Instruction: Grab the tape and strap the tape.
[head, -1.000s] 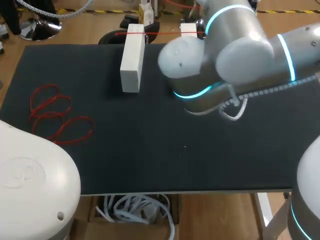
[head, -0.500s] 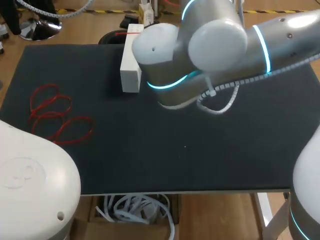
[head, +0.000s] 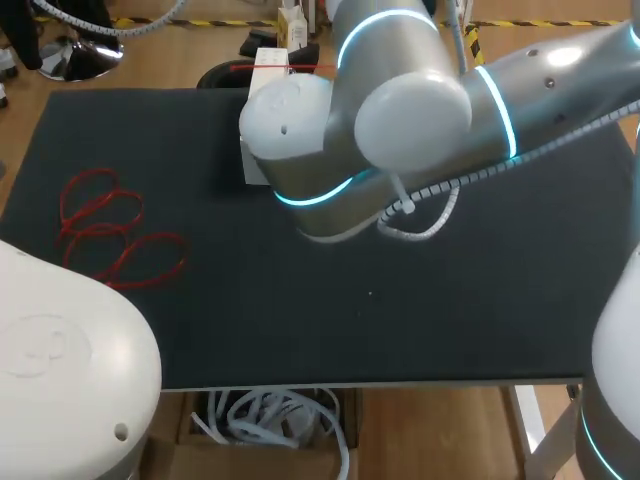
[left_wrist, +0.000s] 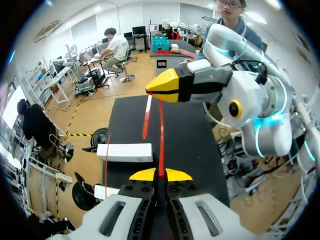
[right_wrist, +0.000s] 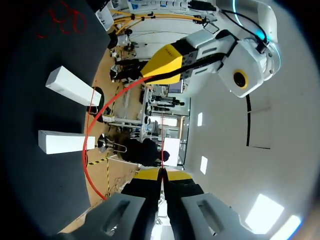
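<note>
Where the black table (head: 200, 320) spreads, red tape loops (head: 110, 230), white block (head: 268, 62) apart.

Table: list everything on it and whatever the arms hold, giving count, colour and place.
Table: one, black top, under everything.
Blocks: two, white, lying apart near the table's far edge.
Loops: a tangled few, red, flat on the table's left side.
Tape: two strips, red, one running between the two grippers, the other stretched straight across the blocks.
Right arm: one, white and grey, above the table's middle, hiding one block in the head view.
Left gripper: one, yellow tips, shut on the tape.
Right gripper: one, yellow tips, shut on the tape, pointing sideways.
</note>
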